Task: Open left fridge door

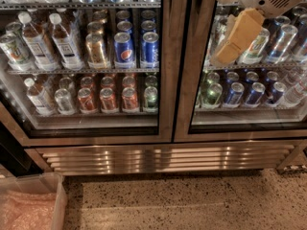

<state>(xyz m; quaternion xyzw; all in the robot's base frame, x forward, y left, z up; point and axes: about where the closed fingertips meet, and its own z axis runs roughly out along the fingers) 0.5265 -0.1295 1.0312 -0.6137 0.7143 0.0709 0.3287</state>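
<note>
The left fridge door point(167, 80) is a tall glass door in a brushed-steel frame and stands shut. Behind its glass are shelves of bottles and cans. My gripper point(231, 46), tan-coloured under a white wrist housing, hangs at the upper right. It is in front of the glass of the right door point(192, 104), just right of the steel strip where the two doors meet. It does not touch the left door.
A steel louvred grille point(163, 157) runs under both doors. A clear plastic bin point(58, 202) with pink contents sits on the speckled floor point(192, 200) at the lower left. The right door's shelves hold more cans and bottles.
</note>
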